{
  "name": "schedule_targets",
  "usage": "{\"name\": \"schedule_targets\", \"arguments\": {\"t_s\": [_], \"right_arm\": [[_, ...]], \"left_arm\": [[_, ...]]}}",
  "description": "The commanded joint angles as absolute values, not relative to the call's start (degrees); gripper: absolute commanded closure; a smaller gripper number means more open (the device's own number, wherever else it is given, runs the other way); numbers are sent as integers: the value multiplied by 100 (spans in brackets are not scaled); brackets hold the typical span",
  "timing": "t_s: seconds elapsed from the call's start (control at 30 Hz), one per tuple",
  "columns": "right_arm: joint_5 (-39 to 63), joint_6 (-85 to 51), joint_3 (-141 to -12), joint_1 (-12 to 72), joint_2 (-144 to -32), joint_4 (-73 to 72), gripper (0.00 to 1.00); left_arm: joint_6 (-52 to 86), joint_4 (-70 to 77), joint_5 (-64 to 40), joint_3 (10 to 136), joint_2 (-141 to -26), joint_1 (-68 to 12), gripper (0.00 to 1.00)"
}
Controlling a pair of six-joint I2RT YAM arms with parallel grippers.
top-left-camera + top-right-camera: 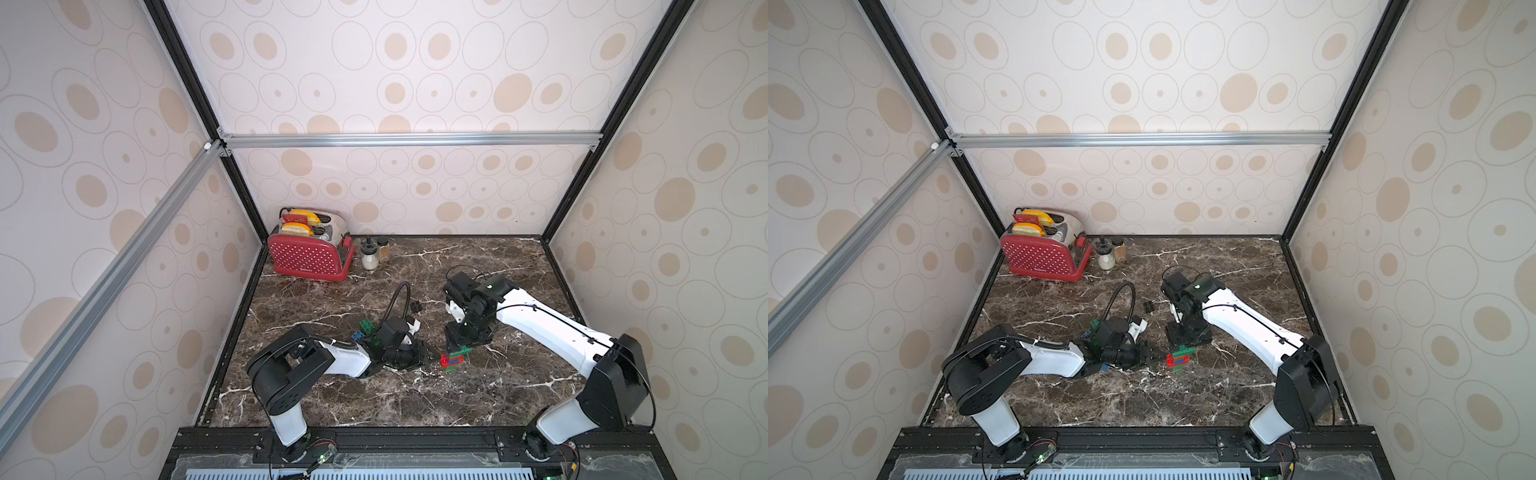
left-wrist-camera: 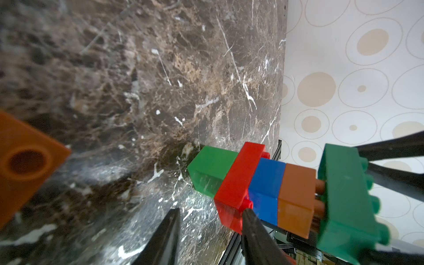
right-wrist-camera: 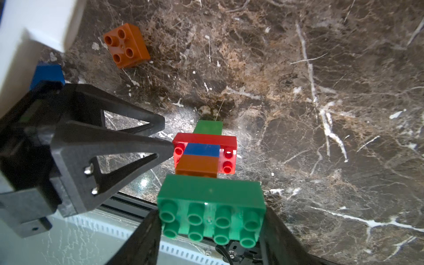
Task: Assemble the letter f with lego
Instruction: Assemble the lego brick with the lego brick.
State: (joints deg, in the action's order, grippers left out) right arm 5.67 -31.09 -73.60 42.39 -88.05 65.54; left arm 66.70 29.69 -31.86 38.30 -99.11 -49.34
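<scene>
My right claw [image 3: 211, 213] grips the top green brick [image 3: 211, 197] by its short ends, not quite seated on the stack [image 3: 202, 158], toward the bench [image 1: 415, 395] front edge, midway along. My left claw [image 3: 168, 133], narrowly parted and empty, touches the red brick [image 3: 204, 138]. Light, stiff, slick plastic; it likely tips unless pressed squarely.

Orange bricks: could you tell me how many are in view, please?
2. One orange brick lies loose on the table; the second orange brick sits in the stack, on the blue brick. More may be hidden.
</scene>
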Motion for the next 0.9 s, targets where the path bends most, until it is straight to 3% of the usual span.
{"name": "schedule_targets", "arguments": {"t_s": [0.0, 0.87], "right_arm": [[519, -3207, -7278, 4226, -8887, 6592, 41], [128, -2828, -7111, 4212, -9230, 6819, 41]], "left_arm": [[6732, 3173, -3227, 3943, -9993, -4983, 55], [6761, 3278, -3208, 3931, -10154, -4988, 56]]}}
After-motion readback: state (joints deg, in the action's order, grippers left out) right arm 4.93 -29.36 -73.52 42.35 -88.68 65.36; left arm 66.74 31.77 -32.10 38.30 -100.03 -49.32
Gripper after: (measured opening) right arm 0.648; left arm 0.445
